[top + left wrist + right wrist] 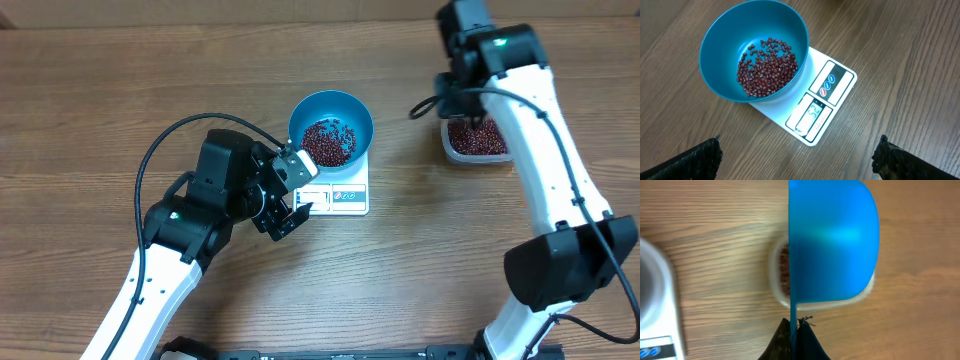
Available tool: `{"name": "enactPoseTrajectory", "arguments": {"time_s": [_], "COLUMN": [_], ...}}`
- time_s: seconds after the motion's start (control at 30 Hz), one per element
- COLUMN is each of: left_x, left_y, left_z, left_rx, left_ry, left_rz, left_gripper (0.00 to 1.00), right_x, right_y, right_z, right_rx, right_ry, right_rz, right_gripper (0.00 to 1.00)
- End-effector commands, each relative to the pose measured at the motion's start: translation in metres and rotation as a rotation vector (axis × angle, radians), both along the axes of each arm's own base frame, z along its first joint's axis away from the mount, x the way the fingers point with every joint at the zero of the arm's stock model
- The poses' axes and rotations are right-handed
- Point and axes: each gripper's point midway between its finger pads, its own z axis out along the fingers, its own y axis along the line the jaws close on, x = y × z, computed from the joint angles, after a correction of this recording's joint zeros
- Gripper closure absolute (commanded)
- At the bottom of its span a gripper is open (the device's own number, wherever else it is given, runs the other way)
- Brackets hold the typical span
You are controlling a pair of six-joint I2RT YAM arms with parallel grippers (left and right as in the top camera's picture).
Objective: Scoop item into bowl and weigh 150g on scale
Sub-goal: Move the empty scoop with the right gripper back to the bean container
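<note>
Bowl sits on the scale, roughly mid-desk, somewhat toward the far edge. It covers the far part of the scale top. The near strip with display and buttons is uncovered. The display shows digits, too small to read with confidence.

Beans: a loose, shallow patch in the bowl bottom, with plenty of bare blue wall above it. More of them are in the clear tub, which stands on the desk to the right of the scale, well apart from it and about as close to the far edge as the bowl.

Left fingers: spread fully wide, nothing between them. They sit at the scale's near-left corner, pointed toward the bowl. In the left wrist view only the two dark fingertips show, one in each bottom corner, with scale and bowl framed between them.

Right fingers: clamped tight on the thin handle of the blue scoop. The scoop hangs directly over the tub with its cup turned sideways, so the right wrist view gets the rounded outer back, with the rim edge-on. It hides most of the tub; a sliver of beans and tub rim shows at its left side. Can't tell whether the scoop carries any beans, or whether it touches the heap below.
</note>
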Motion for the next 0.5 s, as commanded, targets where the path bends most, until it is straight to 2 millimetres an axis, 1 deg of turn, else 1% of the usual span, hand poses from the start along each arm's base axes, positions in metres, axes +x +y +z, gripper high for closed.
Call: {"name": "enactPoseTrajectory", "arguments": {"time_s": [0.0, 0.13, 0.3, 0.47], "left_x": [0.004, 0.004, 0.004, 0.004], "left_y": [-0.002, -0.001, -0.001, -0.001], "left_z": [0.01, 0.01, 0.01, 0.01], "left_rx": [-0.022, -0.022, -0.023, -0.023], "left_ry": [-0.01, -0.01, -0.01, -0.01], "left_rz": [0.01, 0.011, 0.011, 0.011], "left_gripper": [0.0, 0.0, 0.0, 0.0], "right_x": [-0.002, -0.01, -0.018, -0.028], "right_y": [-0.024, -0.043, -0.047, -0.048], "right_z": [0.025, 0.022, 0.016, -0.008], "right_rx": [0.005, -0.001, -0.008, -0.02], "right_ry": [-0.065, -0.034, 0.006, 0.078], "right_rz": [-0.084, -0.127, -0.136, -0.136], "right_gripper": [0.96, 0.96, 0.96, 0.96]}}
